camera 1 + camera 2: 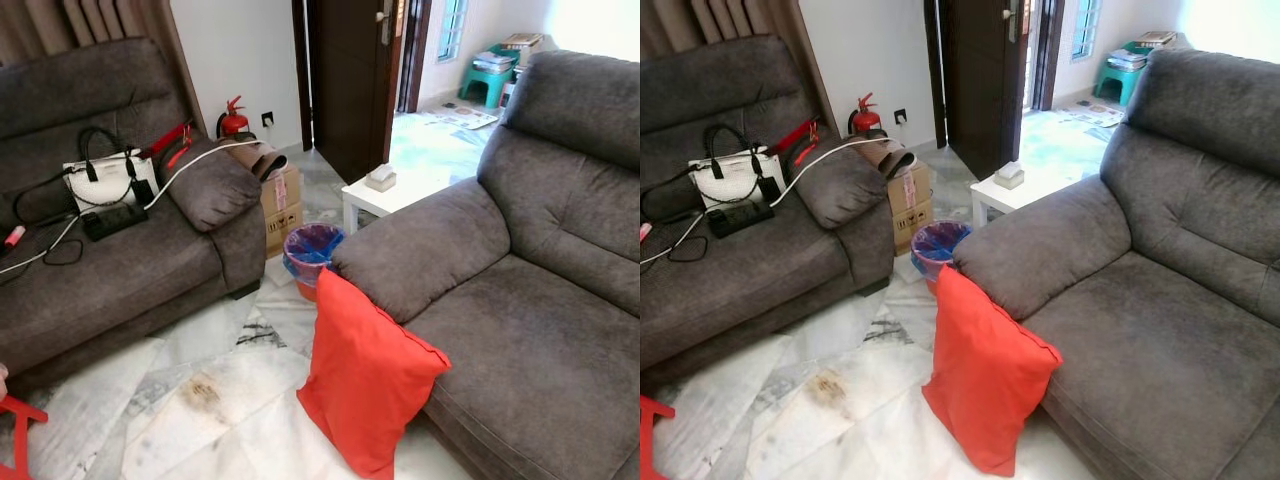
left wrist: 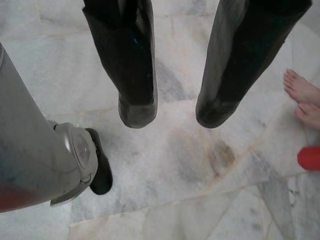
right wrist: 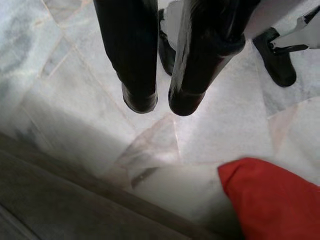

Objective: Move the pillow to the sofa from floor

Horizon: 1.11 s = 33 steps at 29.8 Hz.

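Ahead, you have open marble floor (image 1: 200, 400) between the left couch (image 1: 120, 270) and the sofa (image 1: 540, 330). Your pillow (image 1: 365, 375) stands on the floor, leaning against the sofa's front edge. Both arms hang down: left gripper (image 2: 170, 112) spread, right gripper (image 3: 162, 102) slightly parted, both holding nothing.

I find no text I can read in any view. The cardboard box (image 1: 282, 205), far beyond both grippers between the left couch's arm and the white side table, carries dark printed marks on its side, but they are too small to make out.
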Available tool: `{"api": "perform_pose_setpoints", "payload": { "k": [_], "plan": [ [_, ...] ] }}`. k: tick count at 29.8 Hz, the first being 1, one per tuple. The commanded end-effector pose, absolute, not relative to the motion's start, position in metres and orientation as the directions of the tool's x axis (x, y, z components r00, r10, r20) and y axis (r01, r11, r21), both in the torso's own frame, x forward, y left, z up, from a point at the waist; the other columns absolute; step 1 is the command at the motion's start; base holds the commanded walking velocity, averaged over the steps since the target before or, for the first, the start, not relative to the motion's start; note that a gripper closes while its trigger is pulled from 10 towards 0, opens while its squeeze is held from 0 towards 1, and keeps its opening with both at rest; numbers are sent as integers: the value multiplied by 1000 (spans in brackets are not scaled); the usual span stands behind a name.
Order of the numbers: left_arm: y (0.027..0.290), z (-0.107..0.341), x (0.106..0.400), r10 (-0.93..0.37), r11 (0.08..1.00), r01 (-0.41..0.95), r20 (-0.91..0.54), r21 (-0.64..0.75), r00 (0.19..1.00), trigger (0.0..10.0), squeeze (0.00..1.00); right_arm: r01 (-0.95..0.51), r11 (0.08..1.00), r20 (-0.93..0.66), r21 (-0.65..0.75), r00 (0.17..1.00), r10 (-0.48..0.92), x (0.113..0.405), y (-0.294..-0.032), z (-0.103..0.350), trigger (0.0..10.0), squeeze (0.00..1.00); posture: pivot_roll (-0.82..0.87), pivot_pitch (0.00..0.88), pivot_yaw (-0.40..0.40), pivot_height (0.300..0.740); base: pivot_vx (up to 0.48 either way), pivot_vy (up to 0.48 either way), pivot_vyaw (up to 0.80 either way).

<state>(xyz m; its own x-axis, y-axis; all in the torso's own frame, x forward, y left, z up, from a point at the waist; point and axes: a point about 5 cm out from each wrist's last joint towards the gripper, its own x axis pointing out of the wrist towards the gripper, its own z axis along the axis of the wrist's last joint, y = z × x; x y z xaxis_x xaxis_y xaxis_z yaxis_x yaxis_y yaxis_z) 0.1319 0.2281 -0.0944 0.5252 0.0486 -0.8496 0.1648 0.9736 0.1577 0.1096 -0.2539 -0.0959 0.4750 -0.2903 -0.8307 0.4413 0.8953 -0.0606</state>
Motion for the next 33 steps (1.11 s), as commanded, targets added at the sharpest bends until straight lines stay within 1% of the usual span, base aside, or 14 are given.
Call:
{"api": "perform_pose_setpoints", "payload": {
  "k": [1,18,33],
  "plan": [
    [236,-95,126,74,974,149,-860,171,505,10000,0,446,894,-834,-40,477,-276,111,-249,-97,10000,0,49,50,62,740,0,0,0],
    [236,-95,126,80,974,143,-863,173,499,10000,0,434,900,-837,-38,479,-266,111,-246,-98,10000,0,52,52,66,740,0,0,0],
    [238,-94,129,73,975,143,-858,168,508,10000,0,436,899,-833,-36,484,-267,111,-246,-98,10000,0,43,51,69,740,276,0,0]
  ]
}}
